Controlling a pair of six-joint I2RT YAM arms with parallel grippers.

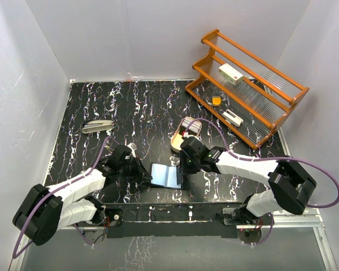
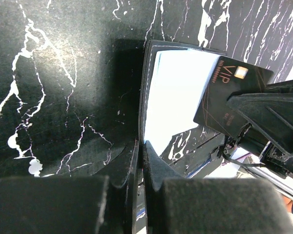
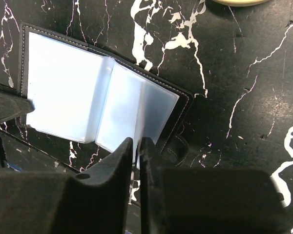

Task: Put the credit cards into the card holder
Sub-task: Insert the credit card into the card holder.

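The card holder (image 1: 165,175) lies open on the black marbled table, its pale blue sleeves facing up (image 3: 63,92). My left gripper (image 1: 146,176) is shut on the holder's left cover edge (image 2: 142,146). My right gripper (image 1: 186,171) is shut on a dark credit card (image 2: 227,90) printed "VIP" with a gold chip. The card hangs over the holder's right half, a corner over the pale sleeve (image 2: 176,92). In the right wrist view the gripper (image 3: 138,144) pinches the card edge-on, just at the sleeves' near edge.
A cream oval-ended tray (image 1: 176,141) sits just behind the right gripper. A wooden tiered rack (image 1: 254,107) stands at the back right with a white box (image 1: 230,73) and small items. A grey-white object (image 1: 97,125) lies at the left. White walls enclose the table.
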